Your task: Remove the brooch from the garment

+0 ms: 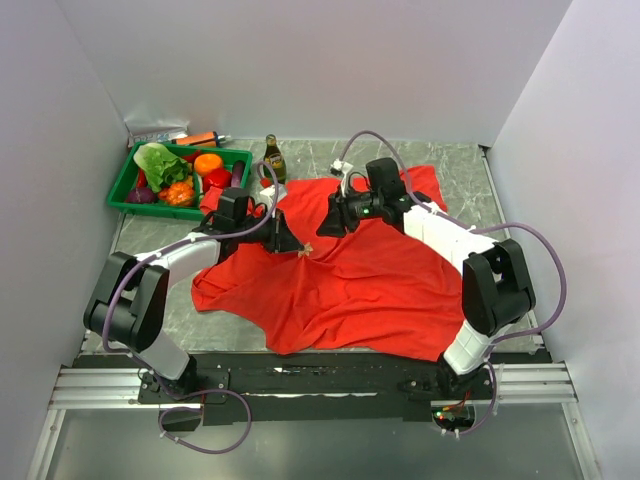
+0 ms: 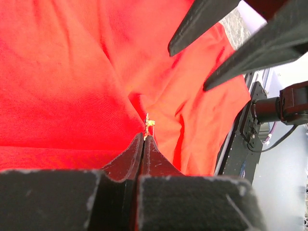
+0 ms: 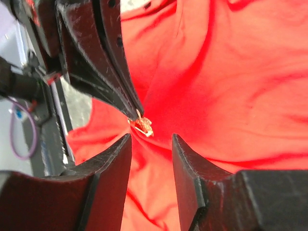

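The garment (image 1: 370,280) is a big red shirt spread over the table's middle and right. The brooch (image 1: 307,250) is a tiny gold pin on a pulled-up peak of that fabric. My left gripper (image 1: 298,247) is shut, its tips (image 2: 144,137) pinching the brooch (image 2: 149,124) at its base. My right gripper (image 1: 325,228) hovers just right of it and is open. In the right wrist view the brooch (image 3: 143,126) sits a little beyond the gap of the right gripper (image 3: 151,137), nothing between its fingers. The right fingers (image 2: 207,21) show at the upper right of the left wrist view.
A green crate (image 1: 128,196) of vegetables stands at the back left. A dark bottle (image 1: 273,158) stands beside it, close behind the left arm. An orange-tipped item (image 1: 200,138) lies behind the crate. A black rail (image 1: 330,375) runs along the near edge, and walls close in three sides.
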Motion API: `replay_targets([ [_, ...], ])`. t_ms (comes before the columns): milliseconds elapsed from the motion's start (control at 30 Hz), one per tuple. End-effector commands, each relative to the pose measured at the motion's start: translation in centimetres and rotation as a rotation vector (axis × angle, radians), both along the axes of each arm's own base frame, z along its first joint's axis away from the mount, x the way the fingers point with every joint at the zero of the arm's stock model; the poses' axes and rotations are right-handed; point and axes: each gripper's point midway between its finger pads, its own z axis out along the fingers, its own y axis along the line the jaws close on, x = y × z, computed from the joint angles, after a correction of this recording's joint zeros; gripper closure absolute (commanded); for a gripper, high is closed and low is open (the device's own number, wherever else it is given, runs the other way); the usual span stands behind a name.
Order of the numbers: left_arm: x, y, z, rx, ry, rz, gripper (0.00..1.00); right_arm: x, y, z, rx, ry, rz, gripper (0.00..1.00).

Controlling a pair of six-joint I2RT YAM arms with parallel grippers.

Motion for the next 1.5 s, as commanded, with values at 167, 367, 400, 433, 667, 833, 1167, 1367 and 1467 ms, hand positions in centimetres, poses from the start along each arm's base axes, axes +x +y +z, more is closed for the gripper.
replay_targets([
  [167, 0.3, -0.4, 1.4, -0.015, -0.050, -0.028, 0.99, -3.1, 2.4, -1.5, -0.056, -0.275, 0.237, 0.51],
  [367, -0.2, -0.5, 1.5, -0.028, -0.041, -0.051, 0.99, -2.7, 3.4, -2.6, -0.088, -0.283, 0.236, 0.51],
  [400, -0.2, -0.6, 1.6, -0.030, -0.042, -0.054, 0.99, -2.4, 3.4, -2.7, -0.090, -0.286, 0.231, 0.52],
  [433, -0.3, -0.6, 1.6, -0.031, -0.043, -0.060, 0.99, -2.3, 3.5, -2.8, -0.091, -0.288, 0.231, 0.52],
  [667, -0.5, -0.6, 1.7, -0.034, -0.039, -0.082, 0.99, -1.7, 3.2, -3.5, -0.130, -0.298, 0.227, 0.56],
  [833, -0.6, -0.9, 1.9, -0.049, -0.037, -0.107, 0.99, -1.5, 2.9, -4.3, -0.156, -0.304, 0.229, 0.57],
  [1167, -0.5, -0.4, 0.9, 0.000, -0.024, -0.100, 0.99, -0.7, 2.3, -4.4, -0.188, -0.299, 0.216, 0.57],
  [1367, -1.2, 0.5, 1.2, 0.004, -0.043, -0.154, 0.99, -3.0, 1.9, -2.1, -0.081, -0.315, 0.364, 0.48],
  [1467, -1.5, 0.6, 1.6, -0.013, -0.062, -0.190, 0.99, -3.4, 2.1, -1.9, -0.070, -0.319, 0.397, 0.46],
])
